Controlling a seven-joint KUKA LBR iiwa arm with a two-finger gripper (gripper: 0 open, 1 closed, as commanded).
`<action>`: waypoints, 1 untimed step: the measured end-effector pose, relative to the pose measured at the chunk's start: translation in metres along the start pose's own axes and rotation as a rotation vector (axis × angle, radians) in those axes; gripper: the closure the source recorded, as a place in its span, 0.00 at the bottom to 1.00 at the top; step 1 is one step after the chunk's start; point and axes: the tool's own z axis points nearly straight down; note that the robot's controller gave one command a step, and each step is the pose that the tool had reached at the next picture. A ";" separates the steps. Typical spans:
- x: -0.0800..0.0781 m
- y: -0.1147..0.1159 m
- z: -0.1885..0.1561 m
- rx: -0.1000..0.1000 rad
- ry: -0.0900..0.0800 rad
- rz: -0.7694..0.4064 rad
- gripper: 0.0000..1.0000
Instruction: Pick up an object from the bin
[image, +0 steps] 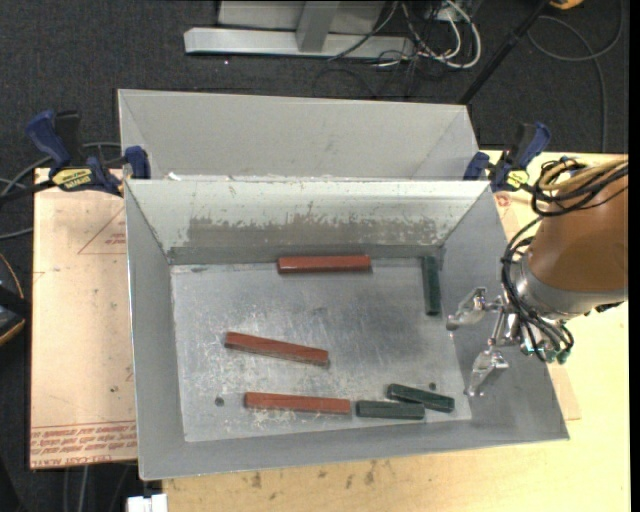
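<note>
Approach step, seemingly. Hovering by the right wall of the grey metal bin (300, 210) with two-finger gripper (476, 345) spread open, empty. Nearest: short dark green flat bar (420, 398), near front-right corner. Next: shift over it, descend, close.

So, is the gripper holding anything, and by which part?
Nothing is held. The gripper hangs at the right side of the grey metal bin, jaws open and bare; a nearby dark green rectangular bar lies untouched.
</note>
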 end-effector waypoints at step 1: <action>-0.002 0.000 -0.004 0.002 -0.008 -0.003 0.00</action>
